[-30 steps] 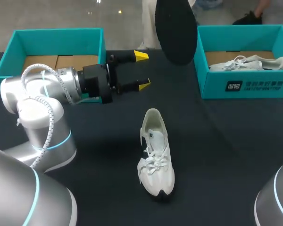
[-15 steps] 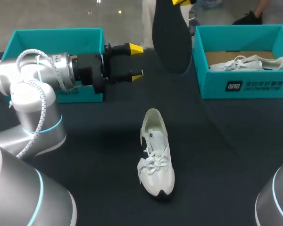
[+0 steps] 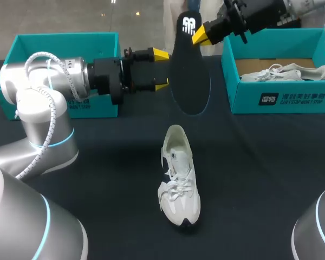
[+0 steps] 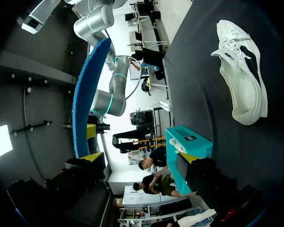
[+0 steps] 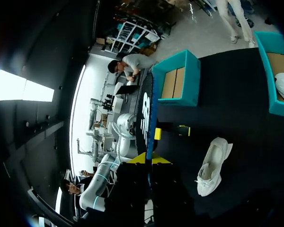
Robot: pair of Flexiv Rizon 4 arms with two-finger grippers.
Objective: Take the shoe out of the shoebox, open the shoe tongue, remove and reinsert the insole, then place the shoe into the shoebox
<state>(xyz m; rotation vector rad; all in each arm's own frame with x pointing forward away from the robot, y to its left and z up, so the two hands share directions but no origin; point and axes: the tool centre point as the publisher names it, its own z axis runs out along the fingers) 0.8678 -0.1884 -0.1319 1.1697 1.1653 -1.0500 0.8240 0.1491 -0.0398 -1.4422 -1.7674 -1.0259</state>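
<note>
The right claw (image 3: 199,36), clamped on the insole (image 3: 188,76), came down at 12 o'clock from the shoe (image 3: 177,176). The left claw (image 3: 162,69) stays apart. Putting it back looks next.

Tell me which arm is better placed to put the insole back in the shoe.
Right. Its end effector is shut on the top end of the black insole, which hangs in the air just beyond the white shoe. The left end effector is open and empty beside the insole.
</note>
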